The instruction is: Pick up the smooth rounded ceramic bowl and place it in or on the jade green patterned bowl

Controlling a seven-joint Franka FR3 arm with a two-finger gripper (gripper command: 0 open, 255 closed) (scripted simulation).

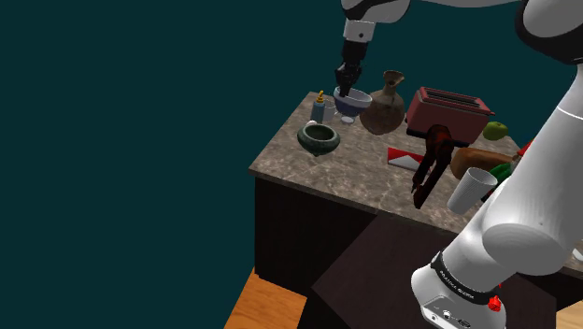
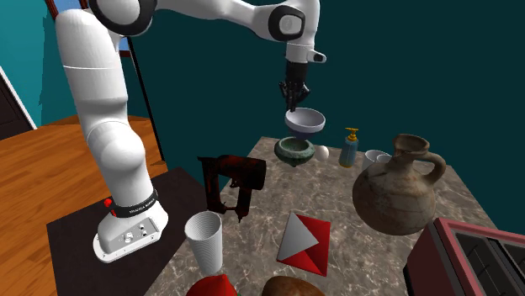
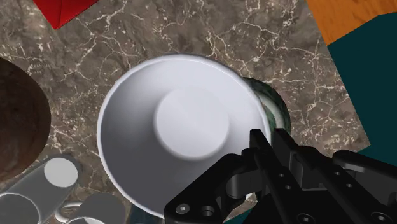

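Observation:
My gripper (image 1: 348, 80) is shut on the rim of a smooth white bowl (image 1: 351, 102) and holds it in the air above the marble counter (image 1: 364, 166). From the second exterior view, the gripper (image 2: 293, 103) hangs straight down with the white bowl (image 2: 304, 123) just above the dark green patterned bowl (image 2: 294, 152). The green bowl (image 1: 319, 138) stands near the counter's corner. In the wrist view the white bowl (image 3: 184, 127) covers most of the green bowl (image 3: 277, 113), which peeks out past its rim by my fingers (image 3: 262, 147).
A brown jug (image 2: 397, 189), a blue soap bottle (image 2: 349, 149) and small white cups (image 2: 376, 156) stand close to the bowls. Farther along are a red toaster (image 1: 450, 110), a dark red power tool (image 2: 229, 181), a white cup (image 2: 204, 240) and a red-and-white box (image 2: 304, 244).

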